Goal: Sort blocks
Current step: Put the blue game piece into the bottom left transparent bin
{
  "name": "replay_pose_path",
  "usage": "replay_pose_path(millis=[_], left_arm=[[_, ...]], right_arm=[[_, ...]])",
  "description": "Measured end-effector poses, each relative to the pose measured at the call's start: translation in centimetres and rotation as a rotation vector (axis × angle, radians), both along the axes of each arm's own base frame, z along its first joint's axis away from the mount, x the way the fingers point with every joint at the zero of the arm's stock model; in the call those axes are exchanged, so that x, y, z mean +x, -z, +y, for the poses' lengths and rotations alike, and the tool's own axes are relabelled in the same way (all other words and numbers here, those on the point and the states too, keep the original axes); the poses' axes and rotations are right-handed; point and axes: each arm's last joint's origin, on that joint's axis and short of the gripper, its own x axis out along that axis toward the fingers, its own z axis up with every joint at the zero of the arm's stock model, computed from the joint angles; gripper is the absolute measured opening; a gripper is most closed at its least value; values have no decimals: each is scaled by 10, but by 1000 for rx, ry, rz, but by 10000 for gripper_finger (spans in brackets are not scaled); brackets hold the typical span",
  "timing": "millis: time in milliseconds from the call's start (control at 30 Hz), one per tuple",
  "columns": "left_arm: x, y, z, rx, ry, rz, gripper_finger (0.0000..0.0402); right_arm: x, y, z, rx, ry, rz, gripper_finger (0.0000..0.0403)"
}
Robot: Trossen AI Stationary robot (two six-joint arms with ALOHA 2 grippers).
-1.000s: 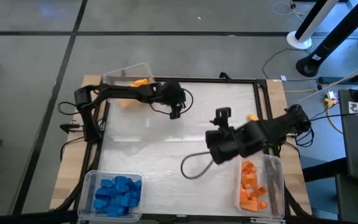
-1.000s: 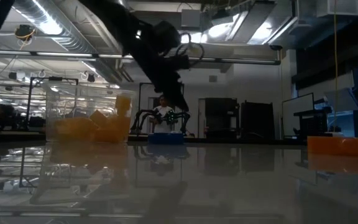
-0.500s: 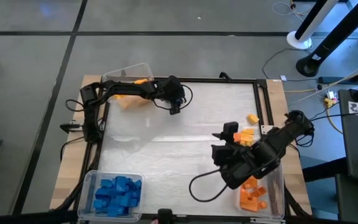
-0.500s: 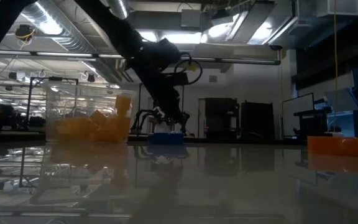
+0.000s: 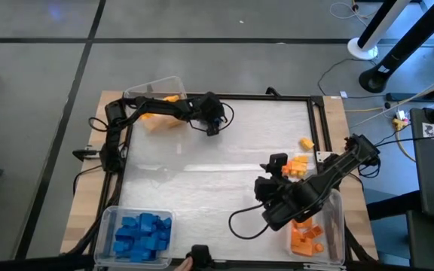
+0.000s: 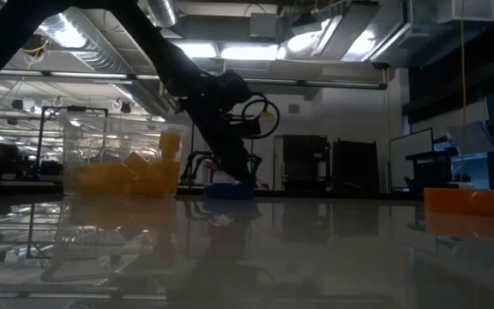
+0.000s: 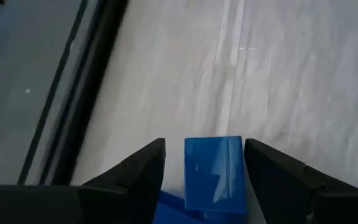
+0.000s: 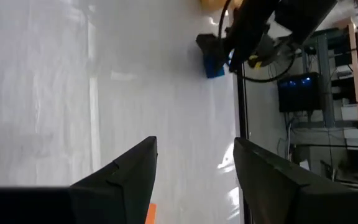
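Observation:
A lone blue block (image 7: 213, 169) lies on the table near its far edge, also visible in the low view (image 6: 230, 190). My left gripper (image 7: 205, 142) is down at it, open, one finger on each side. A clear gap shows beside one finger (image 7: 145, 171); the other finger (image 7: 278, 180) stands close by the block. In the high view this gripper (image 5: 213, 126) is right of the yellow bin. My right gripper (image 5: 277, 160) hovers open and empty over the table's right part, beside loose orange blocks (image 5: 298, 165). Its wrist view (image 8: 194, 142) shows bare table between its fingers.
A clear bin of yellow-orange blocks (image 5: 157, 98) stands at the far left corner. A bin of blue blocks (image 5: 138, 233) is at the near left, and a bin of orange blocks (image 5: 309, 235) at the near right. One orange block (image 5: 306, 143) lies alone near the right edge.
My left gripper has come down over the blue block and shifted slightly toward the far edge. My right arm has swung from the table's middle toward the near right, its gripper ending beside the loose orange blocks; most of that motion came early.

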Motion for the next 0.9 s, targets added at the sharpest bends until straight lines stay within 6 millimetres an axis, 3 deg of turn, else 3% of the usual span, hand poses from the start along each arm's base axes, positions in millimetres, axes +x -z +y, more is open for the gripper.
replay_pose_path(millis=[267, 633, 900], left_arm=[[-3, 5, 4, -21, -14, 20, 210], [-4, 23, 9, -92, -12, 34, 209], [-2, 22, 4, -107, -17, 29, 136]], right_arm=[[-2, 19, -1, -26, 21, 47, 214], [-1, 22, -1, -20, 26, 38, 214], [-1, 22, -1, -38, 25, 23, 214]])
